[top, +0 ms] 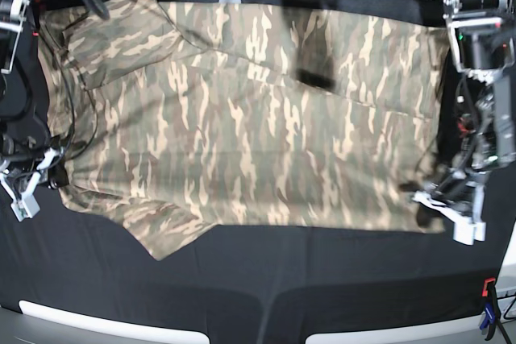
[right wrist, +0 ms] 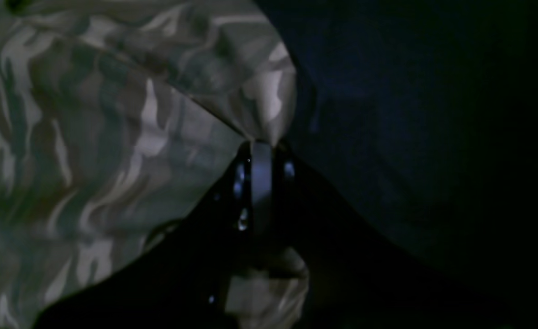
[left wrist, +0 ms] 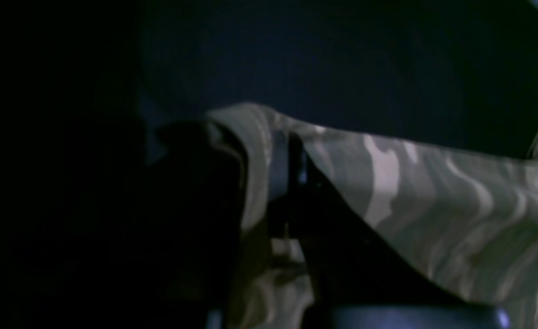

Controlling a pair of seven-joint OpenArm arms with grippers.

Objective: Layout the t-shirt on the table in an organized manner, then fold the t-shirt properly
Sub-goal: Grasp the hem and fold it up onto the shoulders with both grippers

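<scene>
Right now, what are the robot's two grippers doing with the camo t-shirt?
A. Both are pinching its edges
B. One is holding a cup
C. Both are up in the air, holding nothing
A: the left gripper and right gripper are each shut on an edge of the t-shirt.

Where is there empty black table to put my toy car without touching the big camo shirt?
The bare black cloth table is free along the near strip, between the camouflage t-shirt's lower edge and the table's front edge. A thin gap shows beyond its top edge. The middle is all shirt, and both ends are crowded by the left gripper and right gripper pinching its corners.
</scene>
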